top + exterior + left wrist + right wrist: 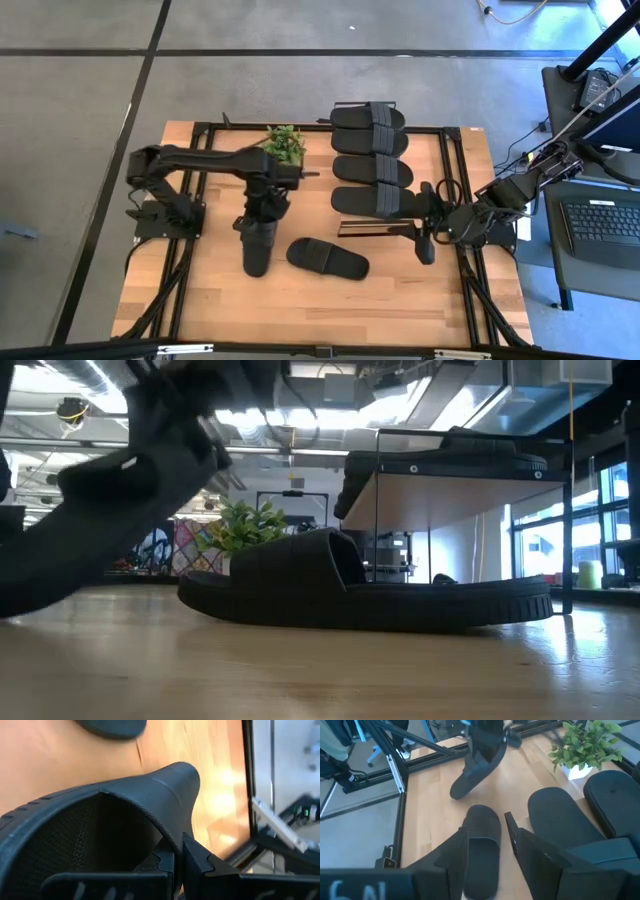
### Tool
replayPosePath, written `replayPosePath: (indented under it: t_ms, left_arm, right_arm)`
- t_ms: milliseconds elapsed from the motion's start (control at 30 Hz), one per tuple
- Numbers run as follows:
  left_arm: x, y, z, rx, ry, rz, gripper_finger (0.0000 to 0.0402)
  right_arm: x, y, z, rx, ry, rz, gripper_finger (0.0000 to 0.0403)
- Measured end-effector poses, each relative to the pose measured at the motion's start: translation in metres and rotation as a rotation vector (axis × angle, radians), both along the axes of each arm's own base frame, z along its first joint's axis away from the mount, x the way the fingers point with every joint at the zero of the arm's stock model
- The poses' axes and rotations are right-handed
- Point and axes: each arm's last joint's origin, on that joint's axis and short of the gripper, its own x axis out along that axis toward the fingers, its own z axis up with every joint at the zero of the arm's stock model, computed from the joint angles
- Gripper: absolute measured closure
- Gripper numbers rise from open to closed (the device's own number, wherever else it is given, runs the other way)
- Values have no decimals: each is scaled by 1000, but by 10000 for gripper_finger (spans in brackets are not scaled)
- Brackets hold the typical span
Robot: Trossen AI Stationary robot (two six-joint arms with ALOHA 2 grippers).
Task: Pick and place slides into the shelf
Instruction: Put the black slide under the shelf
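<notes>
Most of my job looks done: the shelf (pixel 452 150) at the far middle of the table (pixel 200 300) carries four slides (pixel 370 157) side by side on its light wood top, soles flat and ribbed straps lined up in a row. Two are left, by my count. One slide on the table (pixel 328 258) lies flat on the bare wood in front of the shelf, strap up (the low view shows it as a long, low black wedge with the strap arching over the toe end). The other, the lifted slide (pixel 258 245), hangs from my left gripper (pixel 177 857), whose fingers are pinched tight on the edge of its strap; it tilts toe-down over the table, left of the lying one and well apart from the shelf. My right gripper (pixel 490 845) waits beside the shelf's right end with its fingers spread and nothing between them, looking along the table at the lying slide. All the slides are matte black, thick-soled and oval, alike as far as I can see. A small potted plant (pixel 286 146) stands just left of the shelf.
</notes>
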Motion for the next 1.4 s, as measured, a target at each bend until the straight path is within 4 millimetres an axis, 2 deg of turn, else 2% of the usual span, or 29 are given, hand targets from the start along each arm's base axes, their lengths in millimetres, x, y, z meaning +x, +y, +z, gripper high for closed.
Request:
replayPosePath:
  t_ms: [167,333,533,1100,1267,1400]
  left_arm:
    - [11,3,-28,-38,96,-101,399]
    - [21,6,-54,2,171,-161,390]
    - [29,9,-74,61,203,-207,386]
    - [35,10,-80,108,192,-138,378]
    - [36,11,-80,120,191,-139,329]
    - [35,13,-80,202,214,-135,278]
  right_arm:
    - [0,0,0,22,-1,-11,236]
    - [0,0,0,26,-1,-13,236]
    - [0,0,0,26,-2,-13,236]
    - [0,0,0,24,0,-12,236]
    - [0,0,0,24,1,-13,236]
    - [0,0,0,25,1,-12,236]
